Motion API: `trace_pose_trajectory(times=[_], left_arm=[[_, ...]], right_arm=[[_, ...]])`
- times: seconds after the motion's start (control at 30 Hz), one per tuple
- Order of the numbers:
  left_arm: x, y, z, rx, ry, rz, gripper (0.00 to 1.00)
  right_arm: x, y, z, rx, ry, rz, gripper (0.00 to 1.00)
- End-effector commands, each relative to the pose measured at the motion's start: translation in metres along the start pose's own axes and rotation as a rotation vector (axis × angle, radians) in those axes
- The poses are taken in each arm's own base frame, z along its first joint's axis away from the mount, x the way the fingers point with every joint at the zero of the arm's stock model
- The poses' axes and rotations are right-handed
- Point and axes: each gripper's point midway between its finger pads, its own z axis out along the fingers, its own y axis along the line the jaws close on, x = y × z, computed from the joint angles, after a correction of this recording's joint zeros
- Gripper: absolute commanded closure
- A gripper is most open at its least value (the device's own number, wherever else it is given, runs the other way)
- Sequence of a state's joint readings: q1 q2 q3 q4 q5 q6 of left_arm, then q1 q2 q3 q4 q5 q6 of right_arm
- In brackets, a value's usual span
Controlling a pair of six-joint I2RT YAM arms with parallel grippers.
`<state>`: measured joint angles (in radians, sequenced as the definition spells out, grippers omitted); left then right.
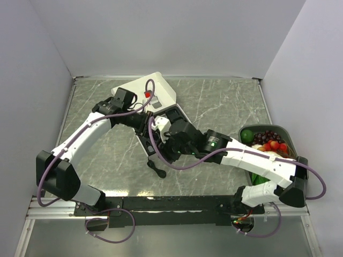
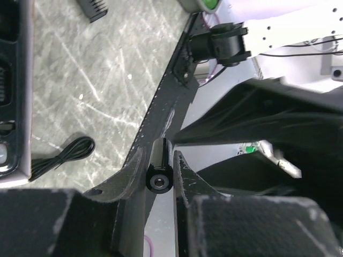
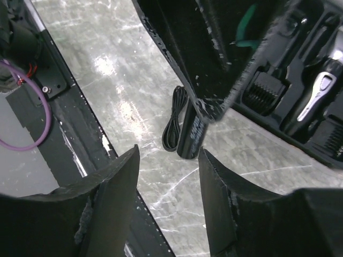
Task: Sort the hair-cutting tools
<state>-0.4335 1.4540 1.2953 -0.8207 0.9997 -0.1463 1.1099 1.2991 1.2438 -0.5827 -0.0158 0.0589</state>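
My left gripper [image 2: 159, 156] is shut on the slim black hair clipper [image 2: 159, 174], gripping it near its round butt end. The right wrist view shows the clipper [image 3: 192, 134] hanging tilted above the marble table beside a coiled black cable [image 3: 174, 126]. My right gripper [image 3: 169, 155] is open and empty, close to the clipper with its jaws either side of the clipper's lower end. The black tray [image 3: 321, 144] holds black comb attachments [image 3: 262, 88] and a silver-trimmed piece [image 3: 316, 93]. One loose comb attachment [image 2: 92, 8] lies on the table. In the top view both grippers meet at the tray's near edge [image 1: 153, 140].
The white box [image 1: 155, 91] with its black tray lies at the back centre-left. A dark bin of fruit [image 1: 288, 138] stands at the right edge under the right arm. The coiled cable [image 1: 158, 170] lies in front of the grippers. The black base rail [image 1: 177, 203] runs along the near edge.
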Motion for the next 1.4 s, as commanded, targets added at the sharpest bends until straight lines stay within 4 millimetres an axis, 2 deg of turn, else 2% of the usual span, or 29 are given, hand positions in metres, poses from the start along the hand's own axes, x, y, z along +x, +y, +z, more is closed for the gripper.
trace_pose_trajectory(times=[0.0,0.2,0.57,0.83,0.9,0.97,1.03,1.07,1.1,1.17,1.23,1.27,1.33,1.37], left_arm=[[-0.004,-0.025,-0.006,0.084,-0.037,0.056,0.99],[0.000,-0.028,-0.008,0.089,-0.035,0.055,0.99],[0.001,-0.032,-0.009,0.111,-0.033,0.061,0.99],[-0.001,-0.036,-0.011,0.118,-0.037,0.074,0.99],[-0.002,-0.038,-0.012,0.116,-0.044,0.078,0.96],[-0.010,-0.032,-0.014,0.051,-0.079,0.087,0.87],[-0.026,-0.032,-0.022,0.003,-0.156,0.127,0.69],[-0.037,-0.022,-0.026,-0.074,-0.212,0.104,0.04],[-0.043,-0.026,-0.034,-0.100,-0.263,0.123,0.03],[-0.062,-0.015,-0.043,-0.207,-0.382,0.109,0.04],[-0.071,-0.011,-0.057,-0.294,-0.479,0.103,0.04],[-0.072,-0.003,-0.061,-0.339,-0.509,0.066,0.03],[-0.076,0.013,-0.079,-0.479,-0.592,0.021,0.03],[-0.078,0.018,-0.088,-0.531,-0.633,-0.034,0.03]], right_arm=[[-0.024,0.003,0.001,0.015,-0.070,0.010,0.46],[-0.029,0.000,0.003,0.036,-0.083,0.011,0.55],[-0.033,-0.005,0.007,0.070,-0.093,0.015,0.59],[-0.034,-0.010,0.007,0.095,-0.089,0.004,0.84],[-0.035,-0.010,0.006,0.096,-0.090,0.005,0.89],[-0.034,-0.010,0.005,0.096,-0.090,0.008,0.92],[-0.033,-0.011,0.004,0.102,-0.089,0.007,0.92],[-0.031,-0.013,0.004,0.110,-0.084,0.005,0.92],[-0.030,-0.014,0.005,0.114,-0.081,0.002,0.91],[-0.023,-0.021,0.013,0.146,-0.050,-0.009,0.91],[-0.017,-0.028,0.024,0.172,-0.008,-0.021,0.92],[-0.022,-0.031,0.026,0.182,-0.007,-0.021,0.93],[-0.017,-0.048,0.039,0.226,0.040,-0.007,0.94],[-0.026,-0.054,0.040,0.231,0.030,0.011,0.95]])
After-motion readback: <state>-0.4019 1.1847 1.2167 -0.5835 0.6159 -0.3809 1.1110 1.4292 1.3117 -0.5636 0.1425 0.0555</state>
